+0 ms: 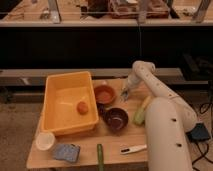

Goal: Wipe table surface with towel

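Observation:
A grey-blue towel lies folded flat at the front left corner of the wooden table. My white arm reaches over the table's right side, and my gripper hangs low over the back middle of the table, just right of an orange bowl. The gripper is far from the towel and holds nothing that I can see.
A large yellow bin with an orange ball inside takes up the left half. A dark bowl stands in the middle and a white cup at the front left. A green stick, a white utensil and a yellow-green vegetable lie nearby.

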Robot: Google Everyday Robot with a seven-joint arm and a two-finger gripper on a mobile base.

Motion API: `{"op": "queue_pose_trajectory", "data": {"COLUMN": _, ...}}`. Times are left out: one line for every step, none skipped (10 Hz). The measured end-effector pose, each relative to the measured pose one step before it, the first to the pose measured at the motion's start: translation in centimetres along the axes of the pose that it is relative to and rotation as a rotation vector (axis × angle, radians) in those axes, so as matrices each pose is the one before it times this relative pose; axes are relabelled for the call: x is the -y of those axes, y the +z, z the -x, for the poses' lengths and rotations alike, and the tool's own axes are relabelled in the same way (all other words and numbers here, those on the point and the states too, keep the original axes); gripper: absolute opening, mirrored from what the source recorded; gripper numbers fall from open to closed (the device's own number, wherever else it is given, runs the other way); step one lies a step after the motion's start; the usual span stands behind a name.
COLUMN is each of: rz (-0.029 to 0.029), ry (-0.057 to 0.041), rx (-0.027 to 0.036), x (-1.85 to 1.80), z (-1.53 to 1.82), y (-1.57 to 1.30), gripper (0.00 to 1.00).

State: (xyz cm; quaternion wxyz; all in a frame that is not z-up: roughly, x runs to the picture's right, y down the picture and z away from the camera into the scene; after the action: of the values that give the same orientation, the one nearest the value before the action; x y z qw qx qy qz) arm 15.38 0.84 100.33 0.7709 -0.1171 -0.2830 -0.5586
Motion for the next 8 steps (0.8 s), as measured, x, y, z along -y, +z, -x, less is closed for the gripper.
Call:
{"op": "queue_pose_trajectory", "data": {"rz": -0.00225, "ry": 0.00083, "rx": -0.00513, "x": 0.255, "z": -0.215, "y": -0.765, "gripper": 0.04}}
{"op": "queue_pose_trajectory", "data": {"rz": 0.00028, "ry": 0.00036, "rx": -0.00025, "x": 0.104, "z": -0.044, "y": -0.382, "gripper": 0.04}}
{"op": "queue_pose_trajectory", "data": {"rz": 0.0006, "ry": -0.00017, "rx": -0.00093, "x": -0.035, "z": 0.004, "y": -0.011, "gripper": 0.04}}
{"op": "queue_pose_trajectory", "data": {"rz": 0.00695, "ry": -0.00184, "rx": -0.00041, "x": -0.259, "z": 0.143, "y": 0.072, "gripper": 0.04}}
{"op": "queue_pose_trajectory", "data": {"rz": 0.00467, "ry": -0.00332, "rx": 0.00218, "x": -0.245, "z": 0.274, "y": 0.152, "gripper": 0.04}}
{"op": "queue_pose_trajectory", "data": {"rz": 0.00165, "ry": -0.00705, "rx": 0.0049, "x": -0.265, "z": 0.426, "y": 0.314, "gripper": 0.04}}
{"op": "queue_pose_trajectory", "data": {"rz": 0.00405, "ry": -0.02217, "rx": 0.00284, "x": -0.024, "z": 0.665, "y": 0.3, "gripper": 0.04}}
{"op": "queue_pose_trajectory", "data": {"rz": 0.00391, "ry": -0.01488, "rx": -0.00046, "x": -0.059, "z": 0.436, "y": -0.022, "gripper": 0.04}}
